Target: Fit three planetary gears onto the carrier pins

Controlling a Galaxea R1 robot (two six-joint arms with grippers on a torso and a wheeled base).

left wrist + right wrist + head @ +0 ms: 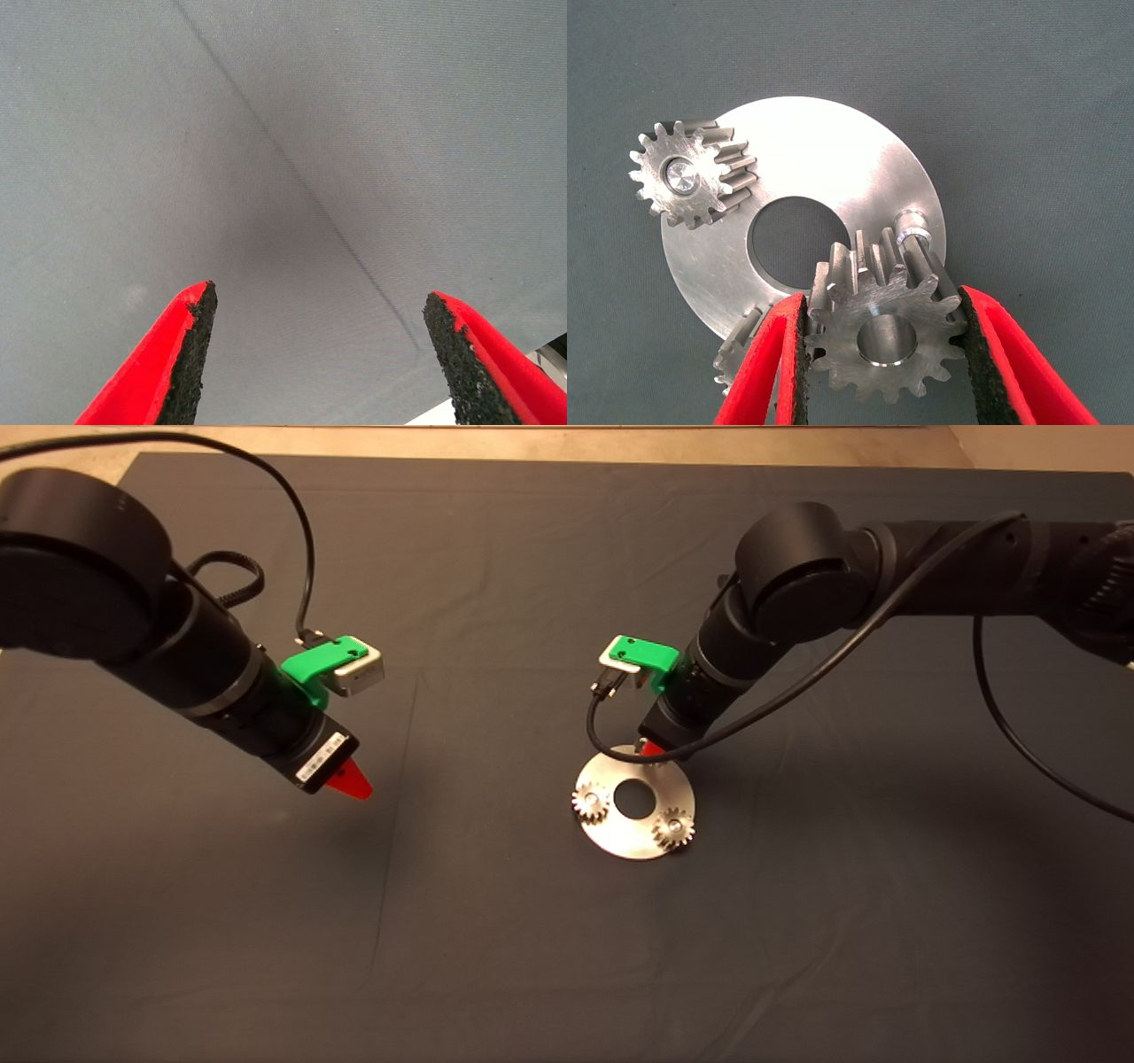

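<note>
The silver disc [634,841] lies on the mat right of centre, and in the right wrist view the disc [833,159] fills the middle. Two planetary gears sit on carrier pins: one [588,801] [687,175] and another [673,829], half hidden behind a finger [740,350]. One carrier pin [911,223] stands bare. My right gripper [651,749] [882,301] is shut on a third gear [884,336], held just beside the bare pin, its centre hole off the pin. My left gripper [350,784] [319,301] hangs open over bare mat, far left of the disc.
The dark mat [496,957] covers the table; a crease [292,168] runs across it under the left gripper. The right arm's black cable [611,740] loops down close to the disc's far edge.
</note>
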